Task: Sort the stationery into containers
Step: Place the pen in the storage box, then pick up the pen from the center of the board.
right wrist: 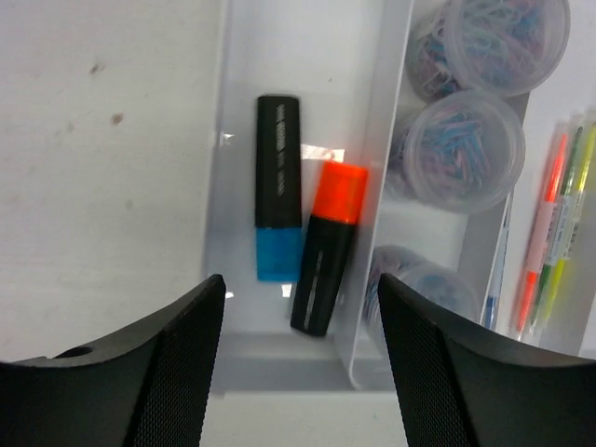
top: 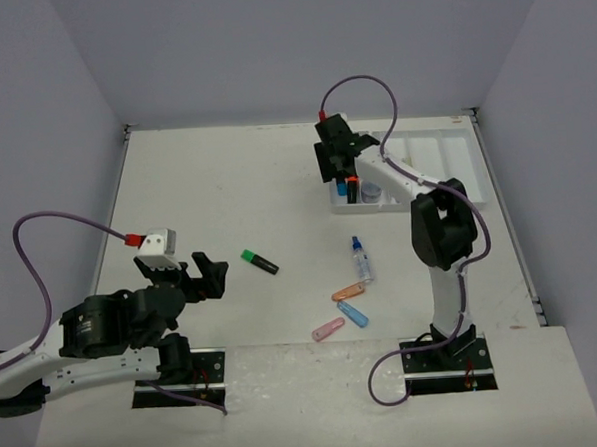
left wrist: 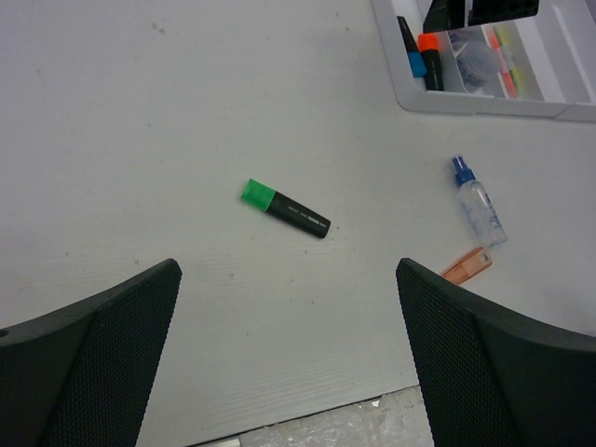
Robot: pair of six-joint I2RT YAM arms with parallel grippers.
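Observation:
The white divided tray [top: 456,165] stands at the back right. Its leftmost compartment holds a blue-capped highlighter [right wrist: 277,186] and an orange-capped highlighter [right wrist: 328,247]; the compartment beside it holds three round jars [right wrist: 463,144], and thin pens [right wrist: 545,223] lie further right. My right gripper [top: 337,153] hovers open and empty over the tray's left end. A green-capped highlighter [top: 259,262] lies on the table [top: 227,187], also in the left wrist view [left wrist: 285,208]. My left gripper [top: 209,273] is open and empty, left of it. A blue-capped bottle [top: 361,258] and orange [top: 349,292], blue [top: 352,314] and pink [top: 328,328] capsule pieces lie mid-table.
White walls enclose the table on the left, back and right. The arm bases sit on a near ledge [top: 317,383]. The right arm's upright link [top: 441,236] stands just in front of the tray.

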